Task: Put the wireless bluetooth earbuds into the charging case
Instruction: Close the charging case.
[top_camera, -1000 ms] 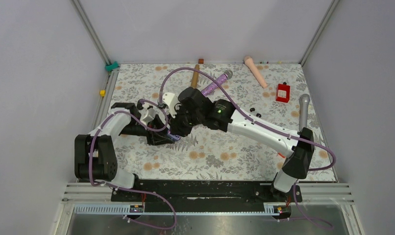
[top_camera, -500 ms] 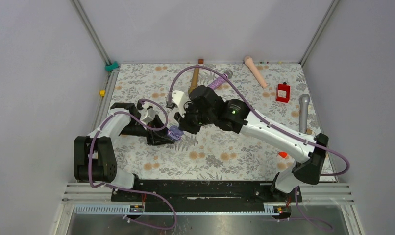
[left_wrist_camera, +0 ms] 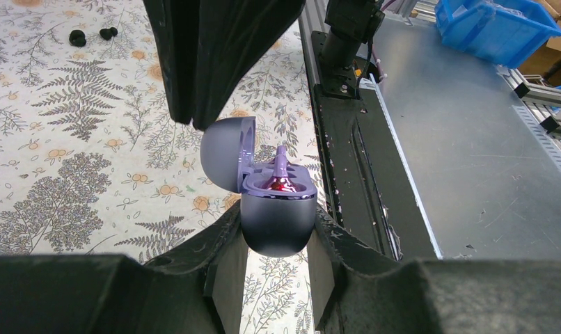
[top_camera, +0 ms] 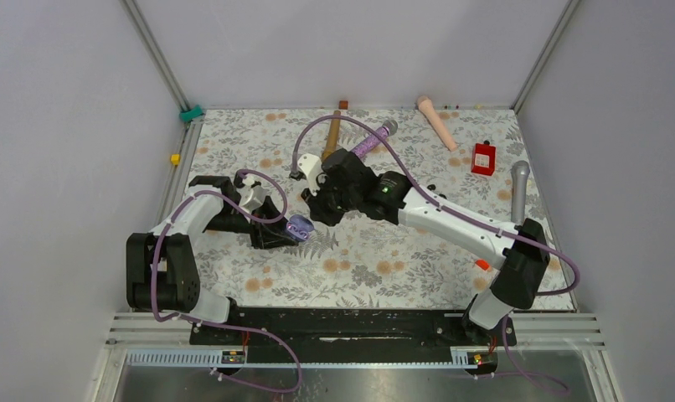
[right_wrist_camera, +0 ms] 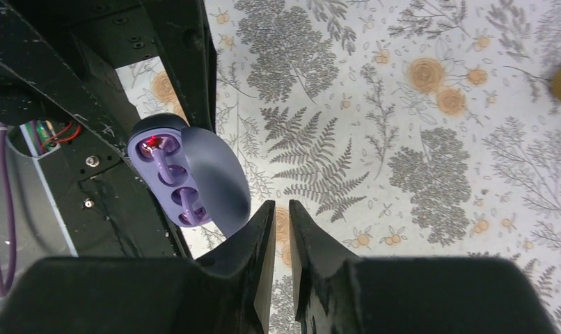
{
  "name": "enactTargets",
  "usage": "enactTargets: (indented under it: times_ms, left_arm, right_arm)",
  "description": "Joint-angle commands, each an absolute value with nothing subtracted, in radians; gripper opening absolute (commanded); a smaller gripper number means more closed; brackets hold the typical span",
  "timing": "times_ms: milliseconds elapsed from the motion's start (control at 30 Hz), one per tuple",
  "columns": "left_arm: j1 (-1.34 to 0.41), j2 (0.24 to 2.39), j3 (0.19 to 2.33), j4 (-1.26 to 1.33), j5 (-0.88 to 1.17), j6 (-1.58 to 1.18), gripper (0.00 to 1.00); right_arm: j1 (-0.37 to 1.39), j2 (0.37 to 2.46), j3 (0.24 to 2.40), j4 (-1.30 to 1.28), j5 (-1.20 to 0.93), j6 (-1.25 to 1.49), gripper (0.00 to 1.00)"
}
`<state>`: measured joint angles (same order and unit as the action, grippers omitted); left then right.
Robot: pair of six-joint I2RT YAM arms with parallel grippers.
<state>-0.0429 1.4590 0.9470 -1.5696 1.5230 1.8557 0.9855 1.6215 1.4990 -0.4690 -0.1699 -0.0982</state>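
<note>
Well, my left gripper (left_wrist_camera: 276, 240) is clamped on the rounded lower half of the small lilac-grey plastic charging case (left_wrist_camera: 278, 221), with 1 finger pressed against each side, and it holds the case upright over the floral-printed table mat (top_camera: 376, 260). The case's domed lid (left_wrist_camera: 225, 154) stands hinged open, and a tiny red light (left_wrist_camera: 282, 184) glows inside the tray. A pale lilac earbud (left_wrist_camera: 280, 158) sits in the case with its stem poking up, and my right wrist view also shows lilac stems lying in the tray. My right gripper (right_wrist_camera: 281, 226) has its 2 fingers drawn almost together, with only a thin slit between them and nothing in it. It hangs just beside the outer, domed side of the open lid, and I cannot tell whether a finger touches the lid. 2 tiny black bean-shaped earbuds (left_wrist_camera: 77, 37) lie close together on the mat, well apart from the case and off toward my right arm's side. Along the far part of the mat lie a glittery purple microphone (top_camera: 372, 141), a peach-pink microphone (top_camera: 435, 120) and a grey microphone (top_camera: 518, 186), with a small red block (top_camera: 483, 157) between the last 2.
</note>
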Motion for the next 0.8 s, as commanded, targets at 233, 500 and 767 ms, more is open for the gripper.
enactTargets:
  times_ms: [233,500,767]
  left_arm:
    - [-0.038,1.435,0.951,-1.610,1.602,1.889,0.00]
    - [-0.036,1.442,0.954,-1.610,1.603,1.887,0.00]
    - [-0.032,1.525,0.993,-1.612,1.602,1.890,0.00]
  right_arm:
    - [0.983,1.603,1.517,-0.439,-0.329,-0.061,0.20]
    - [0.983,1.570,1.534,-0.478,-0.447,-0.074,0.20]
    - [0.935,1.464,1.505,-0.530,-0.100,-0.254,0.40]
